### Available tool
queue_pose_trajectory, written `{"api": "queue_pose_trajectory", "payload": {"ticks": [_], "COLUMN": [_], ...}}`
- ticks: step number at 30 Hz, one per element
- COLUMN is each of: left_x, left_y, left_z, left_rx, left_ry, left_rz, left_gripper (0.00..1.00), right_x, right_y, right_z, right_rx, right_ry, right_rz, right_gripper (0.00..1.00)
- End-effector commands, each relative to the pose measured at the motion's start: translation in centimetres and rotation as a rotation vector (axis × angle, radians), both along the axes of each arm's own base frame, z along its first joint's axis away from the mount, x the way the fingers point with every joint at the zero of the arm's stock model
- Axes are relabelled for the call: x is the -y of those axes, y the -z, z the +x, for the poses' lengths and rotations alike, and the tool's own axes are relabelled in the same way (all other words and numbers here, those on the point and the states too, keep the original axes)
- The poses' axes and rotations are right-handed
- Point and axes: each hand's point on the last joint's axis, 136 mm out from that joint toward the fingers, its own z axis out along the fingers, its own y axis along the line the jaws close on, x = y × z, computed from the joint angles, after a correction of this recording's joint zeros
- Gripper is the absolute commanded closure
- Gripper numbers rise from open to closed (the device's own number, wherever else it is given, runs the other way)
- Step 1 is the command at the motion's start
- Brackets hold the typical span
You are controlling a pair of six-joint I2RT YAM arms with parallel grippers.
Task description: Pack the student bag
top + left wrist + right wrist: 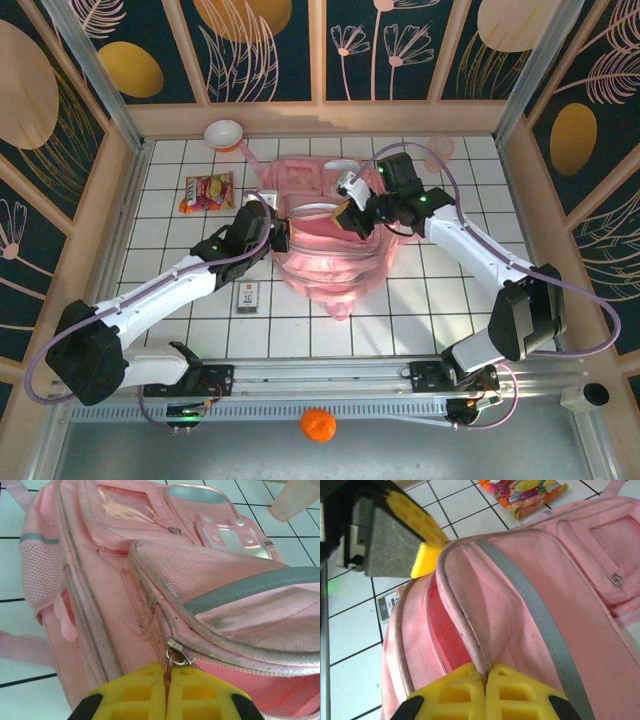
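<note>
Student bag (330,270): left gripper (166,692) clamps zipper pull (176,656) at nine o'clock, right gripper (485,680) clamps trim (464,630) at one; open tiles (410,320) toward six.

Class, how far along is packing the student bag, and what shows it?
Done: nothing looks packed; the snack packet and small white box lie on the tiles outside the student bag. In hand: the left gripper is shut on a zipper pull, while the right gripper pinches the bag's piped rim, a compartment gaping slightly. Left: open it fully, load the items, zip up.
</note>
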Motion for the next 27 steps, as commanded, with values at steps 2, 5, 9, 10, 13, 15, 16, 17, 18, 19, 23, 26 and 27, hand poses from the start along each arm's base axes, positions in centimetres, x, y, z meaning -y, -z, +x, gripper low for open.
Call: {"api": "queue_pose_trajectory", "payload": {"ticks": [2, 5, 9, 10, 13, 15, 16, 17, 18, 19, 23, 26, 27], "left_x": [-4.4, -4.4, -3.5, -3.5, -4.1, -4.7, -4.9, -5.3, -5.7, -6.1, -7.4, -8.0, -8.1], "left_y": [1.0, 0.8, 0.2, 0.4, 1.9, 3.4, 4.0, 4.9, 5.8, 6.5, 9.1, 10.6, 11.1], "left_z": [3.0, 3.6, 2.7, 2.3, 0.1, -1.5, -2.3, -3.2, -4.1, -4.8, -7.6, -9.0, -9.3], "left_rx": [0.022, 0.01, -0.036, -0.06, -0.175, -0.266, -0.302, -0.343, -0.379, -0.409, -0.521, -0.581, -0.597], "left_ry": [-0.162, -0.173, -0.167, -0.174, -0.215, -0.244, -0.248, -0.254, -0.261, -0.268, -0.298, -0.314, -0.318], "left_rz": [0.104, 0.043, -0.055, -0.08, -0.13, -0.133, -0.125, -0.109, -0.095, -0.082, -0.037, -0.018, -0.013], "left_gripper": [0.97, 0.84, 0.53, 0.45, 0.33, 0.27, 0.25, 0.23, 0.21, 0.2, 0.17, 0.17, 0.17], "right_x": [0.7, 0.6, 0.1, 0.0, -0.1, -0.1, -0.1, -0.1, -0.1, -0.1, -0.1, -0.1, -0.1], "right_y": [-4.0, -4.3, -4.6, -4.5, -4.2, -4.0, -4.0, -4.0, -3.9, -3.9, -3.5, -3.2, -3.2], "right_z": [-1.4, 0.4, 2.2, 2.4, 3.0, 3.1, 3.1, 3.0, 3.1, 3.1, 3.0, 3.1, 3.1], "right_rx": [0.083, 0.08, 0.01, -0.01, -0.074, -0.104, -0.11, -0.115, -0.12, -0.12, -0.114, -0.105, -0.103], "right_ry": [-0.094, -0.019, 0.086, 0.102, 0.159, 0.183, 0.187, 0.191, 0.199, 0.201, 0.206, 0.205, 0.203], "right_rz": [0.054, 0.069, 0.114, 0.121, 0.146, 0.16, 0.164, 0.171, 0.174, 0.178, 0.182, 0.183, 0.185], "right_gripper": [1.0, 1.0, 1.0, 1.0, 1.0, 1.0, 1.0, 1.0, 1.0, 1.0, 1.0, 1.0, 1.0]}}
